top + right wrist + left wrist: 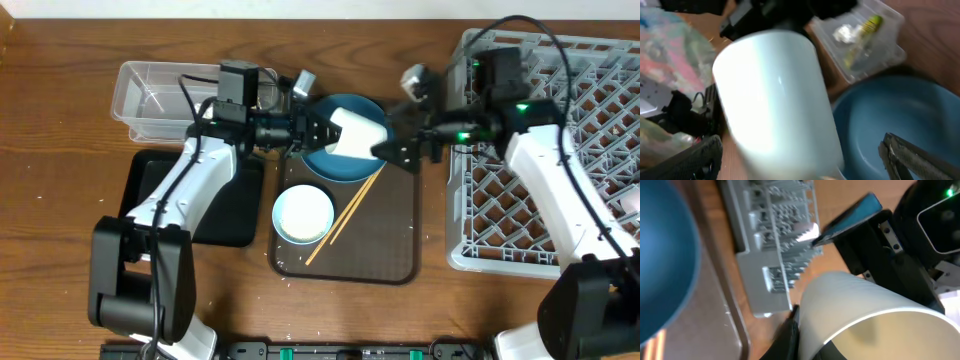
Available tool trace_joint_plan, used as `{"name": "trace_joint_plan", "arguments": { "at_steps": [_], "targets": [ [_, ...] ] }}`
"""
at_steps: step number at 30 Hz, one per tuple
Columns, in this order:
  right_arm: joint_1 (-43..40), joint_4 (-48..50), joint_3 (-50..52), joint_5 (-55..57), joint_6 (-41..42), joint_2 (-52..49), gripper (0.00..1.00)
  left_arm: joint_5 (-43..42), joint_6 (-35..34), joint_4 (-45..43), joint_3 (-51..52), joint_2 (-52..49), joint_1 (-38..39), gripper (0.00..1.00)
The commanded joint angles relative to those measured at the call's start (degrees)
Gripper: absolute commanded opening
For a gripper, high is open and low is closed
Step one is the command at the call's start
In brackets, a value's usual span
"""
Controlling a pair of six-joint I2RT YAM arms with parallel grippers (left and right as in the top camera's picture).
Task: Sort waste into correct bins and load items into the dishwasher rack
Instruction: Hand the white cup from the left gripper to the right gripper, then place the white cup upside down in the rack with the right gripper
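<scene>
Left jaws clamp the small white cup [358, 135], one dark finger [790, 330] pressed on its wall in the left wrist view. The cup is tipped sideways, held in the air over the dark blue round plate [335, 165]. Right jaws are spread wide, with the far end of the cup between the two fingers [915, 160]; in the right wrist view neither pad touches it.

The plate sits at the back end of the brown rectangular serving tray [385, 240]. Also on that tray are the pale blue-white bowl [303, 213], near the front left, and the thin wooden chopsticks [345, 215], lying diagonally just beside the bowl on its right.

The large grey plastic lattice rack [600, 90] stands to the right of the tray, under the right arm. The clear plastic rectangular tub [150, 90] is at the back left; it holds a crumpled white tissue [842, 34] and a green-and-yellow snack wrapper [867, 25]. The shallow black rectangular tray [230, 210] lies in front of the tub, partly hidden by the left arm. All of it rests on the brown wooden surface [60, 150]. The colour of the cup's inside is unclear.
</scene>
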State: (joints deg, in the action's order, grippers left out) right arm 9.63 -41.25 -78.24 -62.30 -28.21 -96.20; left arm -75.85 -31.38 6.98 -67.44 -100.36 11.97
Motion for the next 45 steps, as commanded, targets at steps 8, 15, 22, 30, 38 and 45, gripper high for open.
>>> {"name": "trace_joint_plan", "arguments": {
  "at_steps": [8, 15, 22, 30, 38, 45],
  "targets": [
    [4.70, 1.42, 0.26, -2.25, -1.92, -0.04, 0.99, -6.05, -1.86, -1.64, -0.57, 0.13, 0.22, 0.07],
    [4.59, 1.42, 0.26, -2.25, -1.90, -0.04, 0.89, -6.03, -3.26, -3.28, -0.57, 0.13, 0.22, 0.08],
    [3.21, 1.44, 0.26, -2.27, -1.86, -0.04, 0.74, -6.01, -3.23, -3.26, -0.57, 0.13, 0.22, 0.07],
    [0.94, 1.46, 0.26, -2.86, -0.42, 0.00, 0.53, -4.33, -2.43, -3.23, -0.57, 0.13, 0.22, 0.27],
    [-5.79, 1.16, -0.13, 3.78, 11.13, 0.44, 0.20, 5.55, 2.43, -1.09, -0.55, 0.17, 0.22, 0.81],
    [-15.87, -8.68, -5.86, 25.14, 17.55, 3.37, 0.10, 20.81, 9.49, 7.93, -0.57, 3.58, -1.46, 0.86]
  ]
}}
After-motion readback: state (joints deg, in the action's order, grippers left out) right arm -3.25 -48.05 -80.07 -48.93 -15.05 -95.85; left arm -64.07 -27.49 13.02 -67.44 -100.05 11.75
